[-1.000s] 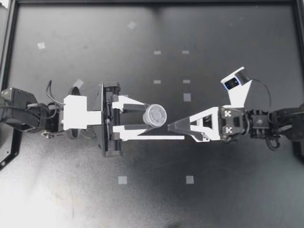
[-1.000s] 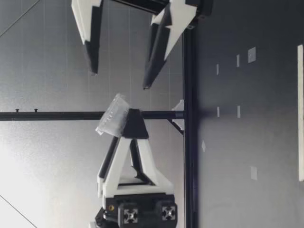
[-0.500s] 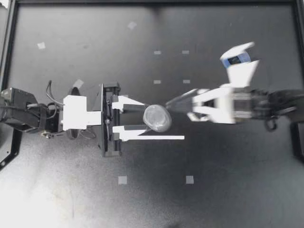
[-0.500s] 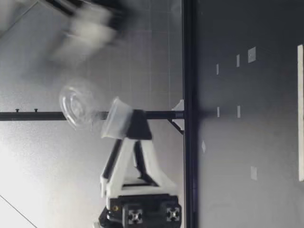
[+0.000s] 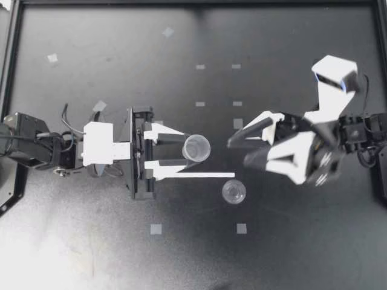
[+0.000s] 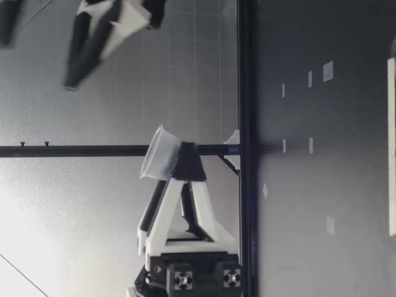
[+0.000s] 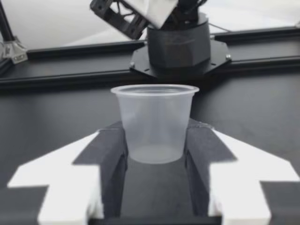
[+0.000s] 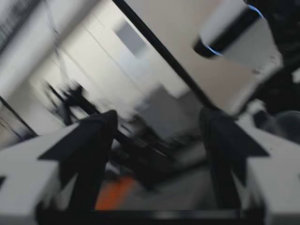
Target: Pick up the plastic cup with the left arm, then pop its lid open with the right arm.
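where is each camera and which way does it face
Top view: overhead, straight down on the table; both arms show, my left gripper shut on the clear cup, my right gripper open, a clear lid near both.
Low view: table height, looking across; left gripper with cup, right gripper higher.
Left wrist view: along its fingers at the cup.
Right wrist view: along its own parted fingers; blurred.
Shared: top, low and left wrist views show the cup.

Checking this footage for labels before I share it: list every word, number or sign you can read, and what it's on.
None: no readable word, number or sign in any view. The clear plastic cup in the left hand, the clear lid on the table and the white tape squares are all unprinted; the right hand bears no marking either.
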Controlling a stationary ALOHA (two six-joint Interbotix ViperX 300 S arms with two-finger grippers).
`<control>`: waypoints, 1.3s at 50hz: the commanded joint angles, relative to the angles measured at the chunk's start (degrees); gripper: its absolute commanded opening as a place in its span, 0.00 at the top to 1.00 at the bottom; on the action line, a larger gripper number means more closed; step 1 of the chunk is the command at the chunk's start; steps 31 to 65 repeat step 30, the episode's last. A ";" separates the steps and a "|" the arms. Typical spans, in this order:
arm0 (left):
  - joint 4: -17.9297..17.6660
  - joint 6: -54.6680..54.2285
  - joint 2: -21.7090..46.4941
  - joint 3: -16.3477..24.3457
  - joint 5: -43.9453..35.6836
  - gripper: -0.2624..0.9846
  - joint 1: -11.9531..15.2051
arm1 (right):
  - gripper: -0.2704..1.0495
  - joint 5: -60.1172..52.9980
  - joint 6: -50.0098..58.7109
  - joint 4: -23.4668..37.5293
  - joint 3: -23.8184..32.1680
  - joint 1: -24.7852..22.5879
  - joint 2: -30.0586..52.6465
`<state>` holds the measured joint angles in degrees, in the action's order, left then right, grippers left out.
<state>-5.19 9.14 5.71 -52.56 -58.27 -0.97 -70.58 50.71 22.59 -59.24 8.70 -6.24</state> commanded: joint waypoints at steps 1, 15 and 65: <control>0.09 -0.26 -0.88 1.05 -0.44 0.56 0.09 | 0.27 4.75 -6.68 1.49 1.58 0.44 -1.23; 0.18 -1.32 -1.23 1.23 -0.44 0.56 0.09 | 0.27 24.87 -36.56 4.39 3.43 0.26 -10.72; 0.18 -1.76 -1.41 1.49 -0.44 0.56 0.09 | 0.27 30.94 -45.09 2.55 0.62 0.26 -11.95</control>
